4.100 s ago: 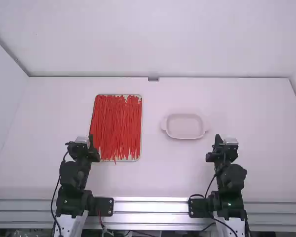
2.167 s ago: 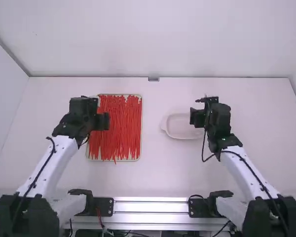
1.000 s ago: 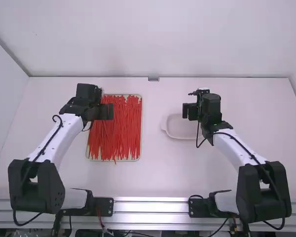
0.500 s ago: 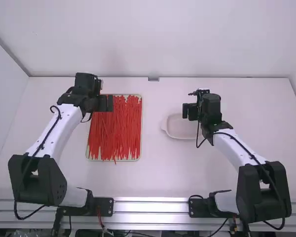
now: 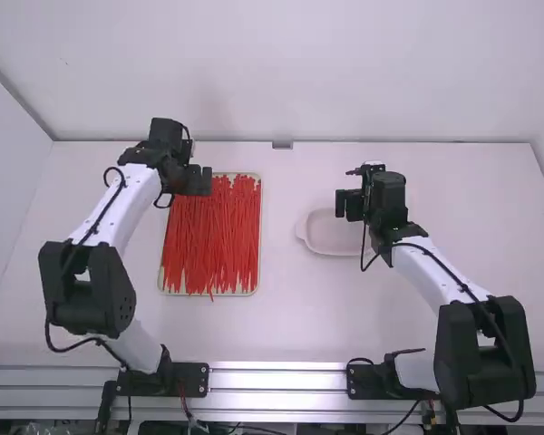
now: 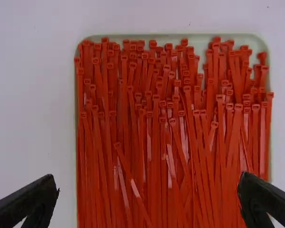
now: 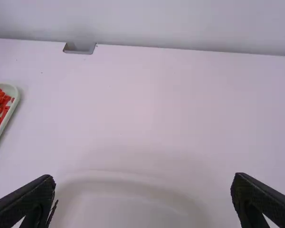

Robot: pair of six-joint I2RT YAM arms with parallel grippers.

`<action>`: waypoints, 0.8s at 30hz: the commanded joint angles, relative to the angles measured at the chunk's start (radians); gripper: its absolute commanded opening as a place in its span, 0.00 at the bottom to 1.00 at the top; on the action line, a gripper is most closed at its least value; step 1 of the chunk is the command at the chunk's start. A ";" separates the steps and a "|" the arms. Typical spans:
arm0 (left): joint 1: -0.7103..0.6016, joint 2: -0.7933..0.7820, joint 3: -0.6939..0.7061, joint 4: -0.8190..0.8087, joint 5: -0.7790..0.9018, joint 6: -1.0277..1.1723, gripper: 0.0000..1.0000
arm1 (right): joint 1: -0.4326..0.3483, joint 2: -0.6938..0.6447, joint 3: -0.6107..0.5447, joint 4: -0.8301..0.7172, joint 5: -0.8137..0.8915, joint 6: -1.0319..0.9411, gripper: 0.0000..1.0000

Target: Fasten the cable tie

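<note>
A heap of red cable ties fills a shallow pale tray left of the table's middle. My left gripper hangs above the tray's far left corner. Its fingers stand wide open and empty, with the ties spread between them, heads toward the tray's rim. My right gripper hovers over the far part of a white dish, open, with nothing in it. The dish's rim lies between its fingers, and the dish holds nothing.
A small grey bracket sits at the table's back edge against the wall, also seen as the bracket from the right wrist. A corner of the tray shows at that view's side. Bare white table surrounds the tray and dish.
Both arms rose from their folded rest and reached out over the table. In the last second the left gripper moved farther back along the tray; the right arm stayed still.
</note>
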 commanded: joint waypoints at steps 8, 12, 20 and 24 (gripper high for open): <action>0.024 0.023 0.023 0.016 0.000 -0.003 0.99 | 0.005 -0.013 0.033 -0.012 0.000 0.005 0.99; 0.038 0.023 0.023 0.016 0.004 -0.003 0.99 | 0.005 -0.041 0.034 -0.037 0.000 0.005 0.99; 0.035 0.023 0.023 0.018 0.005 -0.003 0.99 | 0.005 -0.113 0.033 -0.095 0.000 0.005 0.99; 0.035 0.023 0.023 0.007 0.003 -0.022 0.99 | 0.005 -0.137 0.033 -0.114 0.000 0.005 0.99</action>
